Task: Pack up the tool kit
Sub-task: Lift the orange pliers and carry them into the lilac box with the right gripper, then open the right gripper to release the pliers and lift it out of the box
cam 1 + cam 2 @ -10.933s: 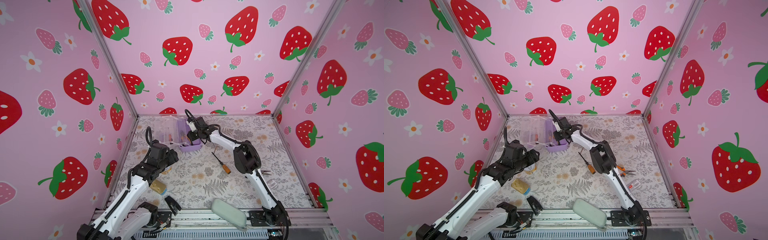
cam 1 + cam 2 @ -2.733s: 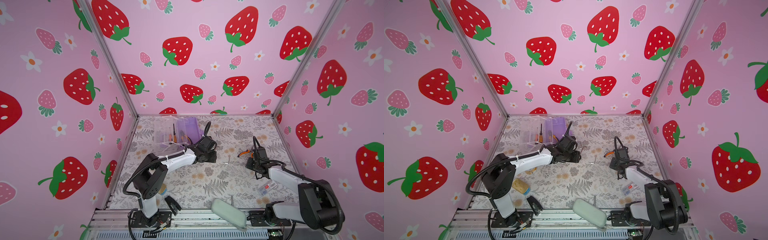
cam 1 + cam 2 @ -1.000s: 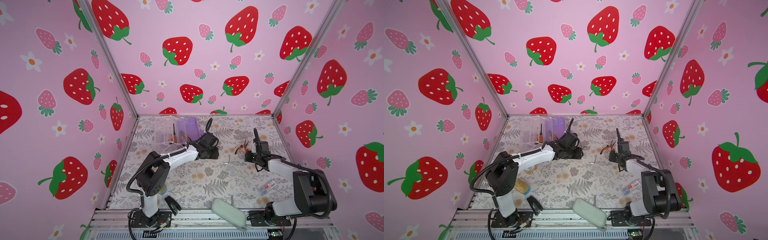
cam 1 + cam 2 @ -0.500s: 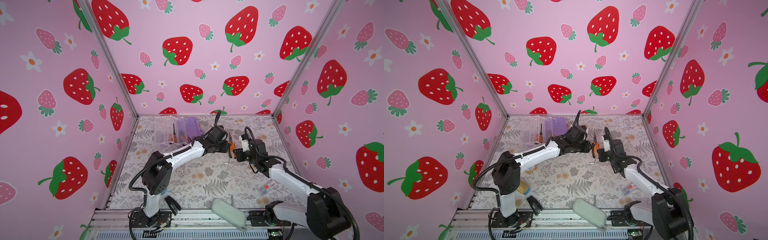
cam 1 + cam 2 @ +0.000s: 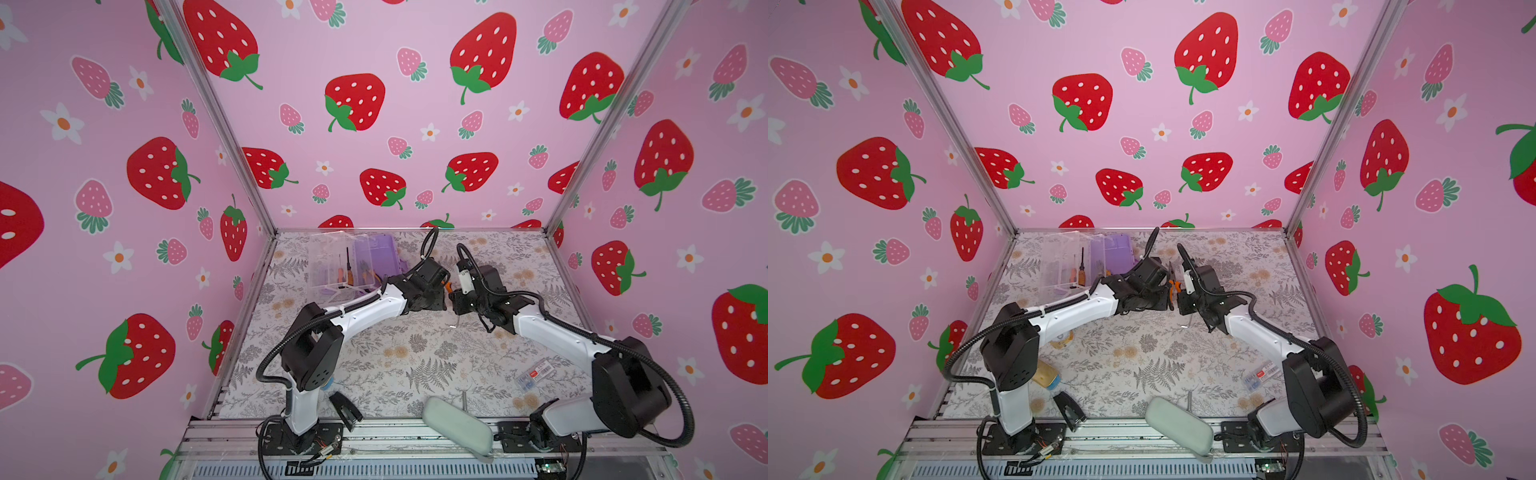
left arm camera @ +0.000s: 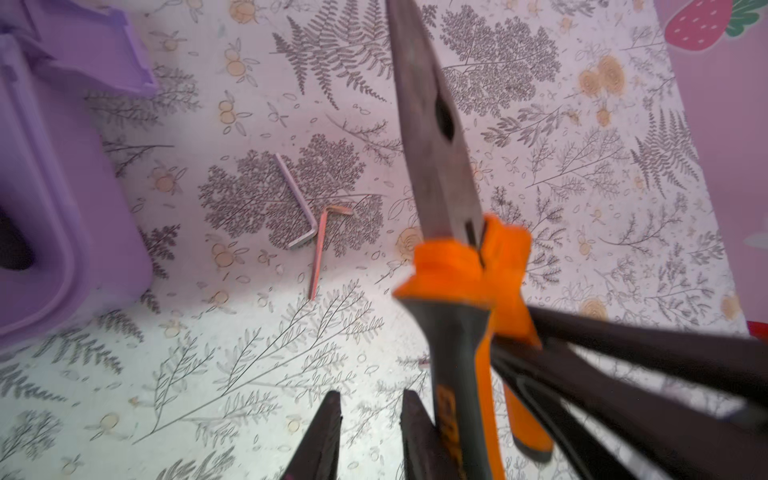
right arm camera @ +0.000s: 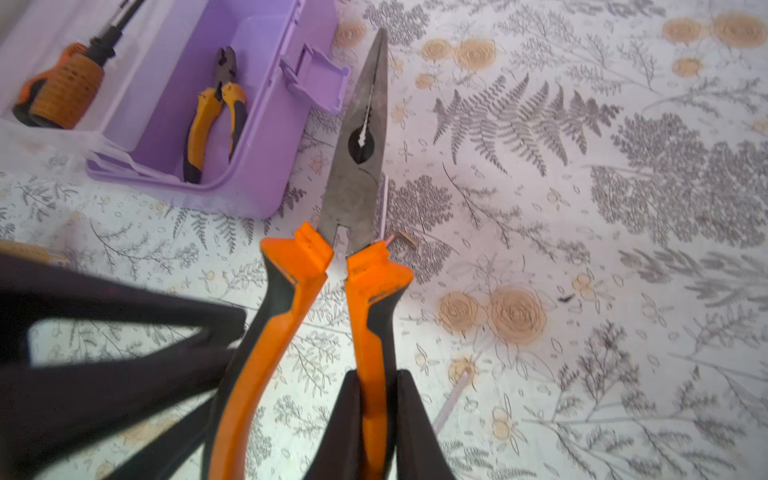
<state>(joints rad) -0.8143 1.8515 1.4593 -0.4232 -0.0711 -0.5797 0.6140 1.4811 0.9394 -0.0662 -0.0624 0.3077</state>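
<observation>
The tool kit [image 5: 376, 257] [image 5: 1113, 249] stands open at the back left, lilac base beside its clear lid. In the right wrist view its base [image 7: 266, 124] holds small orange-handled cutters [image 7: 216, 112], and a screwdriver [image 7: 62, 91] lies in the clear tray. My right gripper [image 7: 376, 376] [image 5: 453, 297] is shut on one handle of long-nose pliers [image 7: 357, 187] [image 6: 432, 166], held above the floor mid-table. My left gripper [image 6: 372, 399] [image 5: 446, 291] meets it there, narrowly open; the other handle lies against the outside of one finger [image 6: 415, 436]. Two hex keys [image 6: 295, 199] [image 6: 318, 253] lie below.
A pale green pouch [image 5: 457, 424] lies at the front edge, a black clip [image 5: 345, 409] to its left. A gold tin [image 5: 1046, 376] sits by the left arm's base. A small packet [image 5: 536, 374] lies front right. A thin rod [image 7: 451, 399] lies under the right gripper.
The right gripper has carried the pliers from the right to the middle. The left gripper has swung right to meet them, and its jaws have narrowed.
</observation>
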